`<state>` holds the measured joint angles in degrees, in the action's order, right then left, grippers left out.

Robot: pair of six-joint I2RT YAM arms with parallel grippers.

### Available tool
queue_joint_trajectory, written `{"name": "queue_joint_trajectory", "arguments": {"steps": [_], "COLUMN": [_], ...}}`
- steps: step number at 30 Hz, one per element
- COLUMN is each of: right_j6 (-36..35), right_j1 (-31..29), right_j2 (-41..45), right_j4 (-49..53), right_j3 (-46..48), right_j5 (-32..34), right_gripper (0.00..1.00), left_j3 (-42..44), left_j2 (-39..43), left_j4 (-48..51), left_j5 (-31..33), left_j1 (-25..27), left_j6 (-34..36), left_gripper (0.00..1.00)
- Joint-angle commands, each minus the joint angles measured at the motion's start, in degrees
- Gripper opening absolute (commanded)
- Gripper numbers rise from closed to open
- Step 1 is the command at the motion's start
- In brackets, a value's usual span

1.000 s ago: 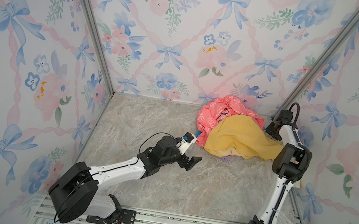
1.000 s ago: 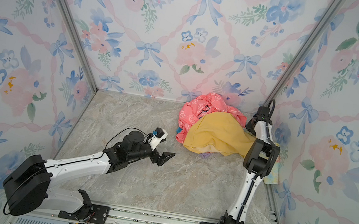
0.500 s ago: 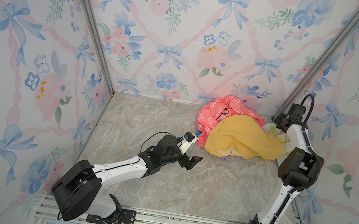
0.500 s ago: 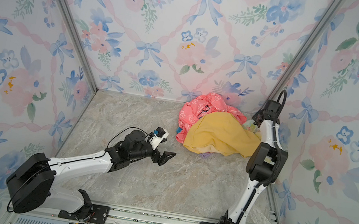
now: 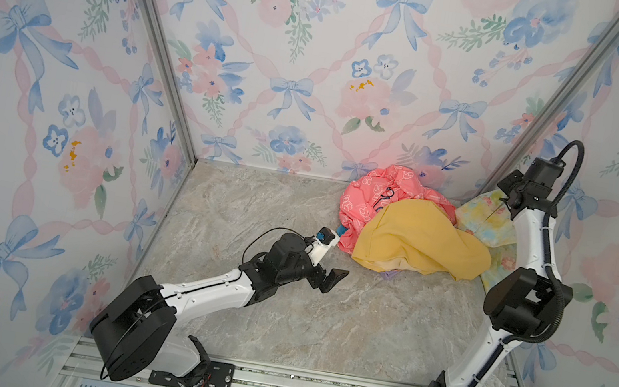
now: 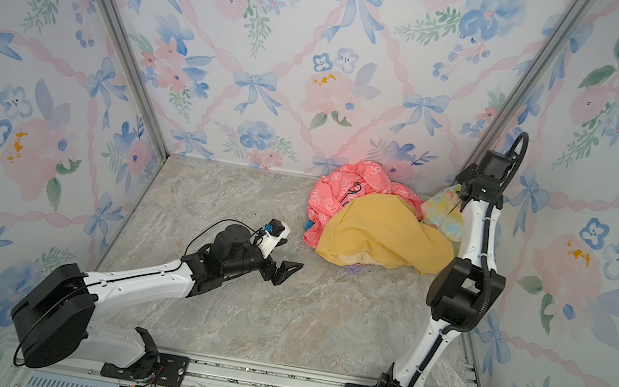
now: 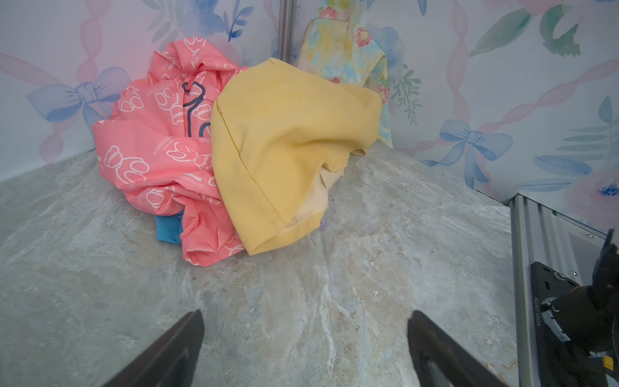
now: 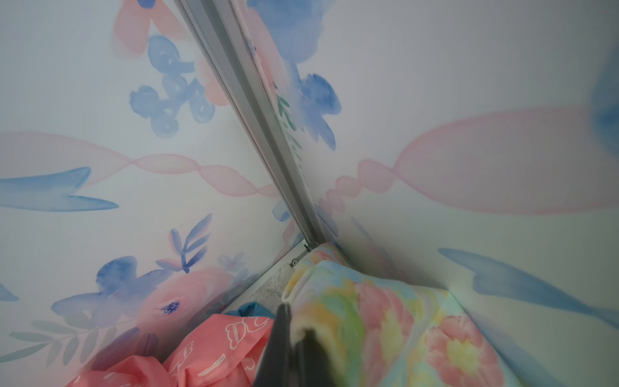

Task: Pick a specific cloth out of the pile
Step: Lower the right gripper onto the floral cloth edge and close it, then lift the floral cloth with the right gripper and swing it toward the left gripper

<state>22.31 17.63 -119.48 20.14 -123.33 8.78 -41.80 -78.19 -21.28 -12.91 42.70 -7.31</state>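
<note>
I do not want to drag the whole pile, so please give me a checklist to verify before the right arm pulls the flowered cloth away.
1. The right pincer is shut on the flowered cloth: ok.
2. It is the pastel one with pink flowers, not the mustard cloth or the coral cloth: ok.
3. The flowered cloth is free of the pile: cannot tell; its lower part is hidden behind the mustard cloth.
4. The left pincer is open and apart from the pile: ok.
5. Clearance to the corner post: cannot tell.

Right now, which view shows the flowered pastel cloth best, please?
The right wrist view: the cloth looms close, jaws pinching its edge. The left wrist view shows only its top behind the mustard cloth; both top views show it small, beside the right arm.
</note>
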Motion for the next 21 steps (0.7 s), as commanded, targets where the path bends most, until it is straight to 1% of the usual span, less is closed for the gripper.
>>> {"name": "queue_joint_trajectory", "arguments": {"steps": [1, 9, 12, 15, 19, 21], "right_j6": [0.88, 0.99, 0.68, 1.25, 1.20, 1.05], "right_j1": [-0.21, -1.76, -2.86, -4.60, -7.62, -9.43], "right_j2": [2.30, 2.23, 3.47, 5.80, 6.58, 7.68], "right_j4": [-1.28, -0.13, -0.81, -2.85, -0.98, -1.38], "right_j3": [-8.59, -18.55, -20.11, -20.23, -26.38, -27.46], "right_j5": [0.44, -2.44, -5.00, -7.39, -9.14, -10.20], "right_gripper": [0.00, 0.00, 0.00, 0.00, 0.00, 0.00], "left_j3": [-1.30, -1.44, -1.53, -1.72, -1.73, -1.67], "left_j2": [-1.12, -3.06, -3.63, -3.81, -2.69, -2.16], "left_j4": [-0.78, -0.78, -0.78, -0.71, -0.72, -0.87], "left_j5": [-0.58, 0.11, 0.80, 3.13, 4.32, 4.51], "left_j1": [-0.21, -0.20, -0.30, -0.38, -0.89, -1.03], "left_j6": [-0.42, 0.01, 0.10, 0.03, -0.66, -0.88], "left_gripper": [0.96, 0.96, 0.96, 0.96, 0.96, 0.96]}}
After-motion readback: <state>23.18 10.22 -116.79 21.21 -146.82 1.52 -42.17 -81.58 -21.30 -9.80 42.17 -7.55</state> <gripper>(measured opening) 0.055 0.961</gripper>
